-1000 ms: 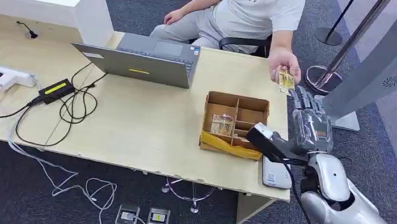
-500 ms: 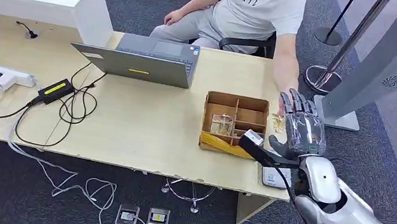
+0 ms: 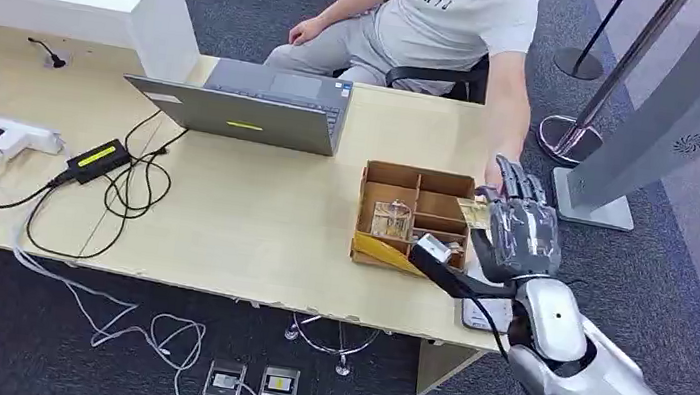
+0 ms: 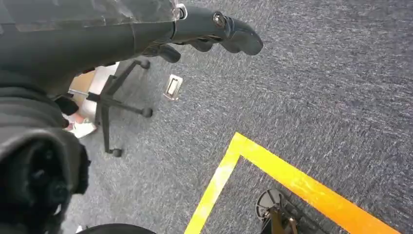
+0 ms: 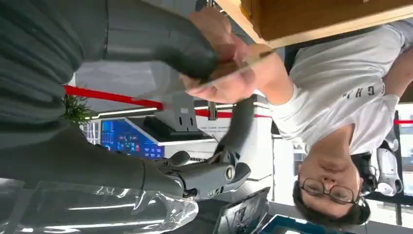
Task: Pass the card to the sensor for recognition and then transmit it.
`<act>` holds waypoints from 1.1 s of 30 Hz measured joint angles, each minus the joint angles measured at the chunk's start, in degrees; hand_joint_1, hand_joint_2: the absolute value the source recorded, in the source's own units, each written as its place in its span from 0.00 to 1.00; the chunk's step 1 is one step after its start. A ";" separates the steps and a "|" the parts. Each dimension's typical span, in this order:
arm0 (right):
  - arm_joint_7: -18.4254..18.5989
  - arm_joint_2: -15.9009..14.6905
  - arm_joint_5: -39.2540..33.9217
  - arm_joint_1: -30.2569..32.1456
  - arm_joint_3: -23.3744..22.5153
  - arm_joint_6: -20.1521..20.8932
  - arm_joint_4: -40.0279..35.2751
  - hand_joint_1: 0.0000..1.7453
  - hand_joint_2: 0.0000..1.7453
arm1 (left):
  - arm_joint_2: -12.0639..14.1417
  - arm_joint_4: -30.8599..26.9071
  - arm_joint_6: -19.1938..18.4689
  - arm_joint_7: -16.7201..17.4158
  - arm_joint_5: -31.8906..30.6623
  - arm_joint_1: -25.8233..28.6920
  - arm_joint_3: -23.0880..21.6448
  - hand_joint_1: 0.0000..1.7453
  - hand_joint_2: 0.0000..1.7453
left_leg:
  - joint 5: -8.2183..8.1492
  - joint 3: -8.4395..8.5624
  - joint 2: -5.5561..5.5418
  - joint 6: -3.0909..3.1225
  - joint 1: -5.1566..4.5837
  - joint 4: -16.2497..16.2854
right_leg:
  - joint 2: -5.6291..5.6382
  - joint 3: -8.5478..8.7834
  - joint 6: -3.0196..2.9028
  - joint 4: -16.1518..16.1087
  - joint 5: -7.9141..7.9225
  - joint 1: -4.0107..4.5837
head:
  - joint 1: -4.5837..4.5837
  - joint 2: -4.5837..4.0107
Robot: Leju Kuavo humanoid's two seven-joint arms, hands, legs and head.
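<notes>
The person's white T-shirt [image 3: 459, 14] carries dark capital letters across the chest; in the head view they show whole and read roughly "G H I J". In the right wrist view the same shirt [image 5: 341, 78] shows letters turned upside down, roughly "G H", uncertain. Nothing else is legible.

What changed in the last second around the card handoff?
The person's hand came down from above the table's right edge, bringing the card to the box. The right hand swung left toward the box and now meets the card; whether it grips it is unclear. The laptop, cables and box stayed put.
</notes>
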 joint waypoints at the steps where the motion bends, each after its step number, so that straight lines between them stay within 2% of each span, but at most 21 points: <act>1: 0.07 -0.02 0.42 0.38 -0.24 0.11 0.00 1.00 1.00 | 0.00 0.00 -0.02 0.00 -0.18 0.00 0.00 0.00 0.00 | 0.00 0.00 0.01 0.00 0.00 0.00 | 0.00 0.00 0.00 0.00 0.00 0.00 | 0.00 0.00; 23: 1.57 -2.58 2.71 4.59 -3.96 3.45 -0.52 1.00 1.00 | 0.00 0.00 -0.11 -0.79 -0.40 0.04 0.00 0.00 0.00 | -0.01 0.06 0.12 -0.01 0.00 0.00 | 0.05 0.00 0.00 0.00 0.01 0.00 | 0.00 0.00; 33: 1.27 -3.65 -1.73 8.33 -4.92 2.73 1.55 1.00 1.00 | -0.02 0.00 -0.17 -0.57 -0.15 0.04 0.00 0.00 0.00 | -0.01 0.04 0.12 0.00 -0.01 0.00 | 0.05 0.00 0.00 0.00 0.01 0.00 | 0.00 0.00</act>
